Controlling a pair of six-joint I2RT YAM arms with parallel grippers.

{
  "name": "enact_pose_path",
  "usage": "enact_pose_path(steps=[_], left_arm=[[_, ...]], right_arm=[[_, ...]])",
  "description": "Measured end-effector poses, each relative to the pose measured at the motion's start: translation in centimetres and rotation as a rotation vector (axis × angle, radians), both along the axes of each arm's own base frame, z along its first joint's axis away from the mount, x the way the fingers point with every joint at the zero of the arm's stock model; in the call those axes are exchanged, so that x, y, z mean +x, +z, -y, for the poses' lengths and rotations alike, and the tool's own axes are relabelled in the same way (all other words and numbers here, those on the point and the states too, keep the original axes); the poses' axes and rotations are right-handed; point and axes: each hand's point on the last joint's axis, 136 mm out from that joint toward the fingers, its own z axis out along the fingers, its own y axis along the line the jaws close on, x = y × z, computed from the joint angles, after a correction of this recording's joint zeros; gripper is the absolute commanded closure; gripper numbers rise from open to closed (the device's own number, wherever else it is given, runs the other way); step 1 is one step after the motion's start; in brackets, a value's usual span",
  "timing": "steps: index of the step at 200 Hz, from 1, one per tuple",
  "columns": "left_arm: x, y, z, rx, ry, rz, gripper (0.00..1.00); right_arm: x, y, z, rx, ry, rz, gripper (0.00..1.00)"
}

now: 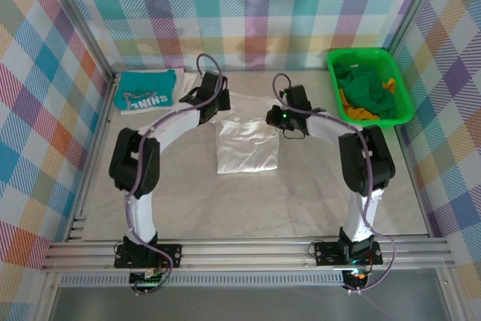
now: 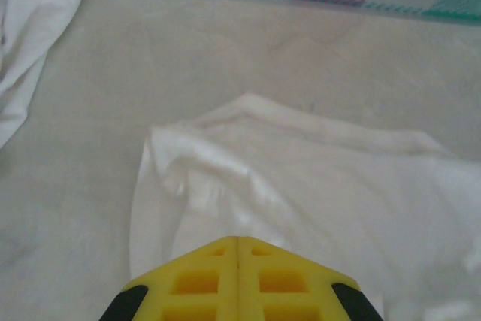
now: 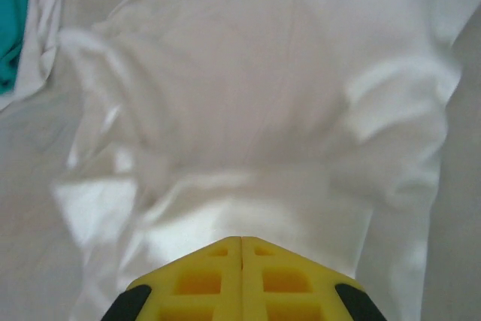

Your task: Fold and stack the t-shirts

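White tee [image 1: 246, 146] showing plain white — teal tee [image 1: 146, 89] left of it carrying white lettering, basket [image 1: 359, 51] right of it showing green.

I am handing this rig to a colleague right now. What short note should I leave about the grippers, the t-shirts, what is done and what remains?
Left gripper: shut, well above the far left part of the white t-shirt.
Right gripper: shut, low over the same shirt's far right part. Whether either pinches cloth cannot be told.
White t-shirt: mid-table, near part folded to a rectangle, far part spread wider.
Teal t-shirt: folded, at the far left corner.
Done: the teal one.
Left: finish folding the white one, stack the two, then do the clothes in the basket.
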Motion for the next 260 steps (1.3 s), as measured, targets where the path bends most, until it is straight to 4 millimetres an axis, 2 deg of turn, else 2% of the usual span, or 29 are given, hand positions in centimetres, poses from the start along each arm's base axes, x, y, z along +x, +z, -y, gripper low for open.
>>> enact_pose_path(steps=[17, 37, 65, 83, 94, 109, 124, 158, 172, 186, 198, 231, 246, 260], left_arm=[[-2.7, -0.6, 0.5, -0.052, -0.041, -0.008, 1.00], [-3.9, -3.1, 1.6, -0.082, -0.087, -0.042, 1.00], [-3.4, -8.1, 2.1, -0.075, -0.079, -0.118, 1.00], [-2.5, -11.3, 1.3, -0.064, -0.034, -0.179, 1.00], [-2.0, -12.4, 0.7, -0.064, -0.004, -0.200, 1.00], [-0.6, -11.7, 0.2, -0.083, 0.033, -0.183, 1.00], [0.0, -11.5, -0.4, -0.096, 0.061, -0.174, 1.00], [-0.4, -11.9, -1.0, -0.099, 0.089, -0.201, 1.00], [-0.7, -11.8, -1.1, -0.095, 0.091, -0.212, 0.96], [-1.3, -11.0, -1.4, -0.093, 0.094, -0.220, 0.94], [-1.8, -9.3, -1.6, -0.104, 0.096, -0.209, 0.92], [-4.5, -2.1, -1.5, -0.209, 0.078, -0.108, 0.71], [-6.7, -0.5, -1.6, -0.266, 0.056, -0.083, 0.69], [-9.1, -1.3, -1.7, -0.301, 0.025, -0.112, 0.65]], right_arm=[[-2.2, 0.7, -0.7, 0.039, 0.050, -0.006, 1.00], [-3.2, 0.2, -1.7, 0.079, 0.098, -0.027, 1.00], [-2.7, -2.4, -2.7, 0.098, 0.117, -0.076, 1.00], [-1.8, -4.8, -2.5, 0.101, 0.090, -0.126, 1.00], [-1.2, -6.0, -2.2, 0.102, 0.066, -0.155, 1.00], [-0.6, -7.0, -1.7, 0.105, 0.037, -0.180, 1.00], [0.2, -7.0, -1.7, 0.115, 0.026, -0.180, 1.00], [0.3, -6.9, -1.5, 0.124, 0.019, -0.187, 1.00], [0.0, -6.5, -1.5, 0.123, 0.018, -0.200, 0.94], [-0.6, -5.2, -1.4, 0.132, 0.022, -0.207, 0.85], [-1.2, -3.1, -1.5, 0.153, 0.033, -0.193, 0.77], [-4.1, 3.8, -1.1, 0.215, 0.078, -0.106, 0.61], [-6.0, 4.7, -0.5, 0.217, 0.087, -0.104, 0.55], [-7.9, 3.8, 0.2, 0.213, 0.086, -0.149, 0.50]])
